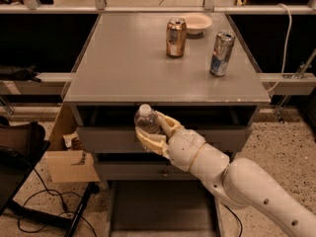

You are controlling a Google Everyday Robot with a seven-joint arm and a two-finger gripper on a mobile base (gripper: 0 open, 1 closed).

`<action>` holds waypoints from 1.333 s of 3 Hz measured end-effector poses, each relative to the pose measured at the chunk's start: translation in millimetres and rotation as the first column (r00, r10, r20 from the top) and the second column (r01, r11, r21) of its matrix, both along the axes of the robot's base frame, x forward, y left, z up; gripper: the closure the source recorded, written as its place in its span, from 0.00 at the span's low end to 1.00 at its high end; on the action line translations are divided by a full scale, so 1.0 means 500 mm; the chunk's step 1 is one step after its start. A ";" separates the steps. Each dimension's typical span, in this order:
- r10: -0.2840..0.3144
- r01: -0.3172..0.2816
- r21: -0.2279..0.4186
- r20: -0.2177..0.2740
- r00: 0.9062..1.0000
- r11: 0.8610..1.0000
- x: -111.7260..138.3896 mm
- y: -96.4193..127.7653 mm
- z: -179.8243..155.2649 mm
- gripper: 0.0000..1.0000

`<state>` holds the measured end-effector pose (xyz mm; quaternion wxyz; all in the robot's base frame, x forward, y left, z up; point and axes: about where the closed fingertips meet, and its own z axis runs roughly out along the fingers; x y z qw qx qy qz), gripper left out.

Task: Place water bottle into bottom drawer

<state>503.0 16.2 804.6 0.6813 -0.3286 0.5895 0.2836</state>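
My gripper (154, 133) is shut on the water bottle (146, 119), a clear bottle with a white cap. It holds the bottle upright in front of the grey cabinet, level with the upper drawer fronts, just below the tabletop's front edge. The fingers (168, 124) cover the bottle's lower part. The bottom drawer (163, 209) is pulled out below, a wide grey tray with a flat floor, directly under my arm.
A gold can (176, 37), a blue-silver can (221, 53) and a pale bowl (196, 21) stand on the grey table top (123, 63). A cardboard box (69, 157) and cables lie on the floor at left.
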 end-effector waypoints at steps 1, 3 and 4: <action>0.011 -0.012 -0.020 -0.051 0.999 1.000 -0.007 -0.044 -0.075 1.00; 0.155 -0.161 -0.028 -0.156 0.975 0.987 -0.017 -0.163 -0.360 1.00; 0.269 -0.283 -0.048 -0.190 0.944 0.958 -0.012 -0.181 -0.460 1.00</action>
